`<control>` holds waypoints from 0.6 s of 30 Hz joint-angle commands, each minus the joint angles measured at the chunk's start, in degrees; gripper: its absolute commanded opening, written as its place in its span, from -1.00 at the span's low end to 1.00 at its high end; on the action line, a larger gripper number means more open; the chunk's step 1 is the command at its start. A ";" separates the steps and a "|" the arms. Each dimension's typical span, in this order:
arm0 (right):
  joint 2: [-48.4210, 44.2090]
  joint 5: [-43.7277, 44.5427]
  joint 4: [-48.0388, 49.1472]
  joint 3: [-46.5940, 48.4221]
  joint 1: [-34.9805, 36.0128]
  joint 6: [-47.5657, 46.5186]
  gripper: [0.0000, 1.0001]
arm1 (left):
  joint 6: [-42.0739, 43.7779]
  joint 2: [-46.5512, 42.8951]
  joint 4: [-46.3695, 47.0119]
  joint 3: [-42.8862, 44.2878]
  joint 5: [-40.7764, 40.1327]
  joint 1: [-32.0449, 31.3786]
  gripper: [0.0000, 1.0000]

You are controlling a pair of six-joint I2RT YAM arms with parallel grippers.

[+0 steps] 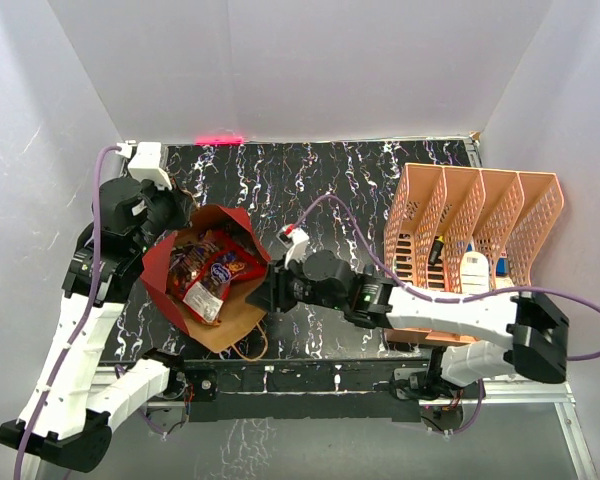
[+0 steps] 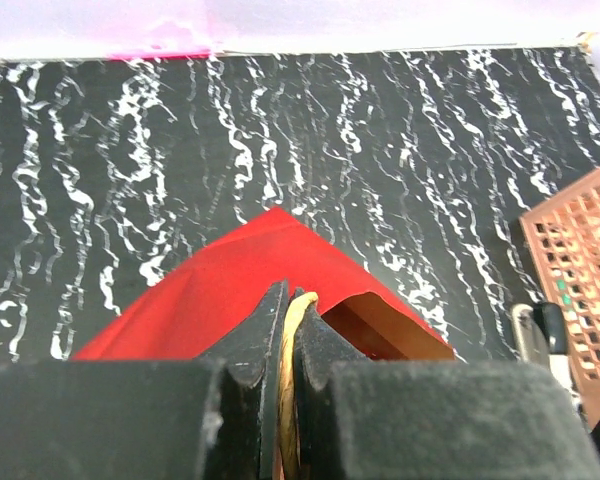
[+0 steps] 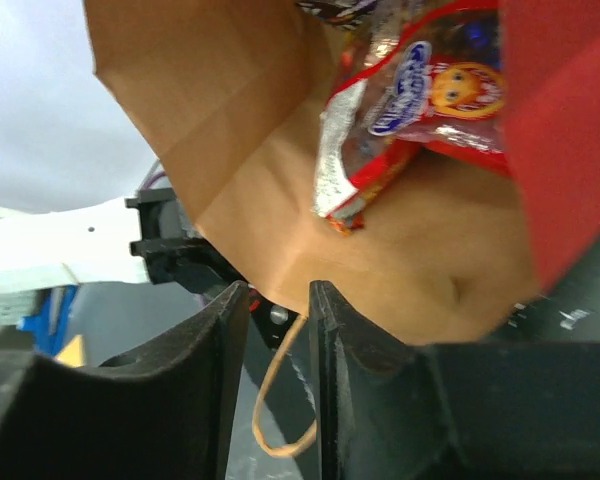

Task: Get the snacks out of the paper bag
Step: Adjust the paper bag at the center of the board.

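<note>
Well above the table the right gripper [image 1: 266,293] hangs at about 4 o'clock from the glossy red paper gift bag with its brown kraft lining [image 1: 152,268]. Its two black padded fingers [image 3: 225,330] stand a little apart, clamping nothing. The bag's creased kraft lip [image 3: 230,130] sits just ahead of the tips, and a thin tan cord loop [image 3: 280,410] hangs down through the gap between them. The bag lies tipped open on the black table with white marbled streaks [image 1: 330,190], toward 9 o'clock of its middle, mouth spread upward. Inside lie the crinkly foil snack packets [image 1: 212,272], red, silver and purple with printed labels. None are out, and the closest one [image 3: 420,90] rests on the kraft just beyond the right fingertips, toward 1 o'clock in the wrist view. At the bag's 11 o'clock corner the left gripper [image 1: 170,215] has its fingers pressed together on the far tan cord handle [image 2: 290,350], with the red peak of the bag [image 2: 230,290] rising just in front (the pads hide how much paper is caught too). From the bag toward 3 o'clock, bare marbled surface runs to the salmon-orange plastic lattice file rack [image 1: 480,205] at the table's right edge. White walls close the far side.
</note>
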 commanded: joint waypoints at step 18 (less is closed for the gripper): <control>-7.74 -3.13 -8.90 7.20 5.63 -63.22 0.77 | -11.42 1.07 -10.19 4.79 -1.73 -0.10 -1.00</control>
